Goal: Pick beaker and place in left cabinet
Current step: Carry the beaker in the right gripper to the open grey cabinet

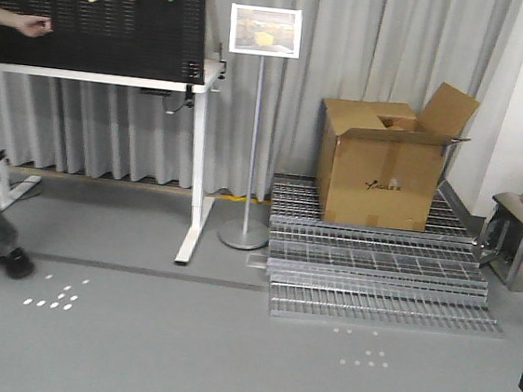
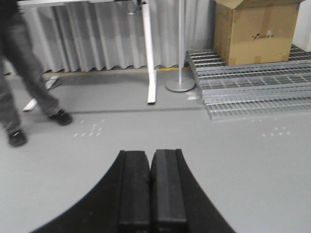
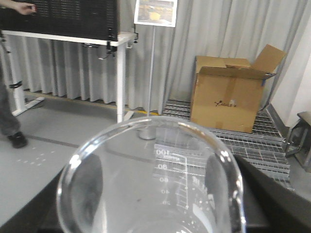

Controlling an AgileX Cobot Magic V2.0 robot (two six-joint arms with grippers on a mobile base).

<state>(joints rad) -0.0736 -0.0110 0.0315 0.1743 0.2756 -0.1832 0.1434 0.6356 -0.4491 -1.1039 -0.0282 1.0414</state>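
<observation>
The beaker point(image 3: 150, 160) is being gripped around its wall by the clenched right gripper point(image 3: 151, 208), while the left gripper point(image 2: 151, 189) is being held shut on nothing. The carrying step is judged to be in hand. The left cabinet is not being shown in any view, so it must be located and faced first.

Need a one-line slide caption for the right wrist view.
Right gripper holds the clear beaker close to the camera; cardboard box on metal grating behind.
</observation>
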